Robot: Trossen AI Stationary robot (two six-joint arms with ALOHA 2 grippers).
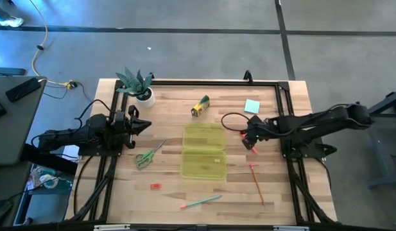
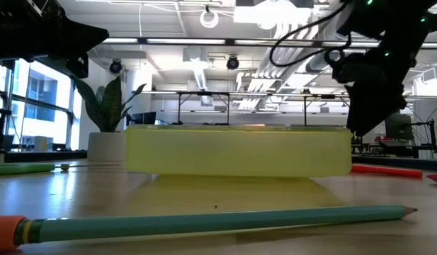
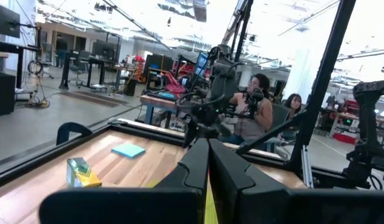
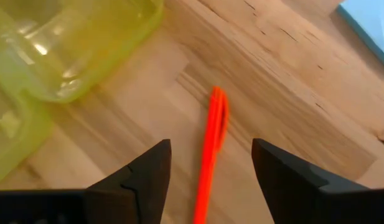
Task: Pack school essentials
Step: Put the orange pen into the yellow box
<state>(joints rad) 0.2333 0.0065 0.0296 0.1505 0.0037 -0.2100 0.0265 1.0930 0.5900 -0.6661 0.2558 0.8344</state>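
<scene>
On the wooden worktop (image 1: 275, 192) one translucent yellow-green hinged plastic case (image 1: 203, 151) lies open at centre. One right tool (image 4: 210, 158) hangs right of it, fingers spread, over one thin orange-red pen (image 4: 211, 152). One left tool (image 1: 145, 125), pressed shut and empty, waits at left. Around lie one green-handled scissors (image 1: 147, 156), one teal square notepad (image 1: 251, 106), one yellow-green crayon box (image 1: 199, 106), one tiny red eraser (image 1: 155, 186), one orange pencil (image 1: 257, 183) and one green pencil (image 1: 201, 203).

We see the orange pen (image 4: 211, 149) blurred and cut off below; the notepad (image 4: 369, 28) is cropped at a corner.
</scene>
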